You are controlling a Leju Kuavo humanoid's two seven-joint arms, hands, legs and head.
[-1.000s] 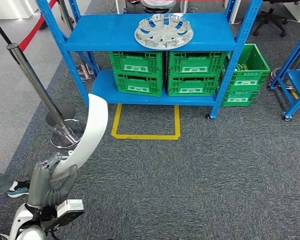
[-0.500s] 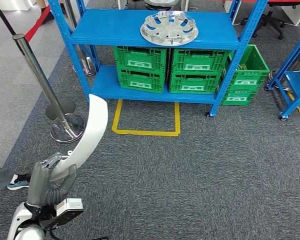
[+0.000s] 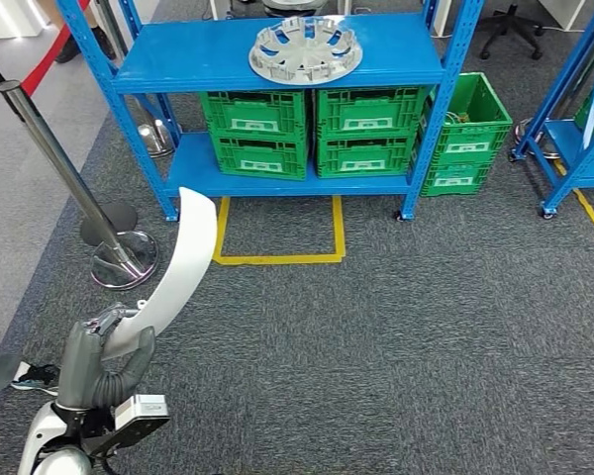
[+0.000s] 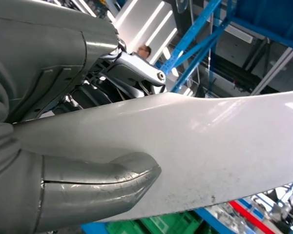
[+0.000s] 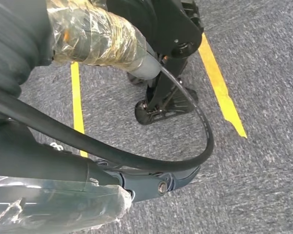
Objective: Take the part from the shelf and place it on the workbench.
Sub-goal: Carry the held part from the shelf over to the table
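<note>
— One hand shows from the head camera: the left hand (image 3: 103,354), low and raised in front of the body. What are its fingers doing?

— They are curled around the lower end of the white curved part (image 3: 176,267), thumb on one side, darker fingers on the other, so the part is gripped between them. From the fingers it rises and arcs forward, its far tip pointing toward the blue shelf (image 3: 279,59).

— And beyond the fingertips?

— Grey carpet, then a yellow floor outline (image 3: 279,233) in front of the shelf. A silver wheel cover (image 3: 306,49) lies on the top board, green crates (image 3: 309,132) stand on the lower one, and a chrome post (image 3: 62,173) stands off to the left hand's outer side.

— The left wrist camera?

— Left hand (image 4: 45,141) again: the thick grey thumb (image 4: 100,183) presses flat against the face of the part (image 4: 211,151), and the other fingers (image 4: 134,70) close over its opposite edge. The part runs out well past the fingertips.

— The right wrist camera?

— Carpet and yellow tape lines (image 5: 220,87). Whether the right hand's fingers are spread or closed, I cannot tell.
</note>
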